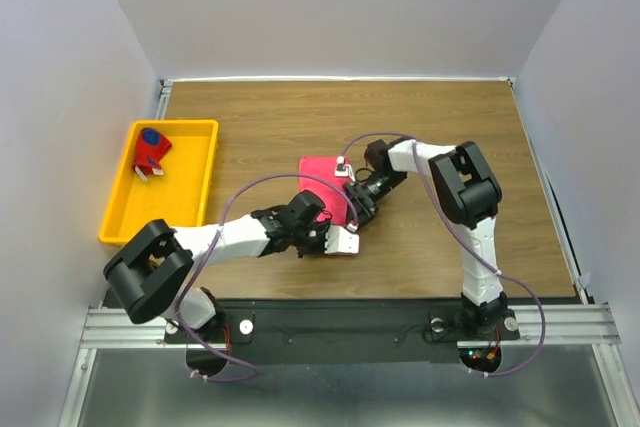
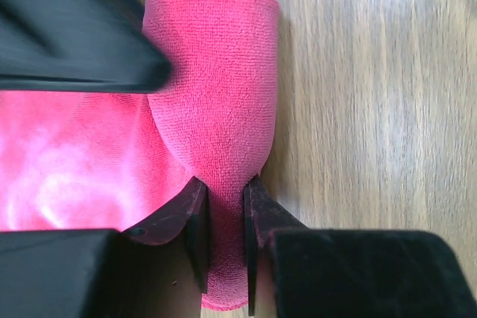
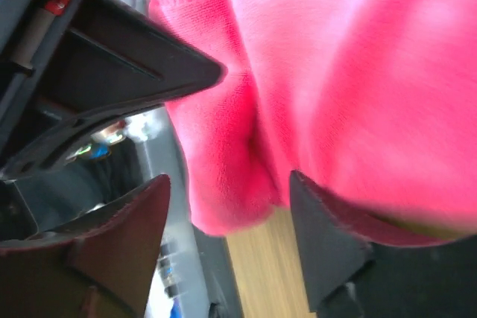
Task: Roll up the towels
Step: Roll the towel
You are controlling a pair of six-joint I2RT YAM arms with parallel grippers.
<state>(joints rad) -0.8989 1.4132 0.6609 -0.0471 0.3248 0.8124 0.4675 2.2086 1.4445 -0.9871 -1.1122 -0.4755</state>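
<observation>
We see left gripper (image 2: pixel 223 193) pinched on the partly rolled pink towel (image 2: pixel 216 72); right gripper (image 3: pixel 229 180) fingers spread apart around the same roll.

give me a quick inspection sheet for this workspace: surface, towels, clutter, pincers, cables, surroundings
surface: wooden tabletop, no spills or debris seen
job's things: pink towel mid-table, partly rolled, with a flat part beside the roll; patterned towel looks rolled and lies in the tray
clutter: yellow tray on the left of the table; nothing else seen
grippers: left pincer shut on one end of the pink roll; right pincer open, fingers straddling the roll
cables: purple cables run along both arms, and the left one arches above the table; no snag seen
surroundings: pale walls on three sides, metal rail at the near edge
</observation>
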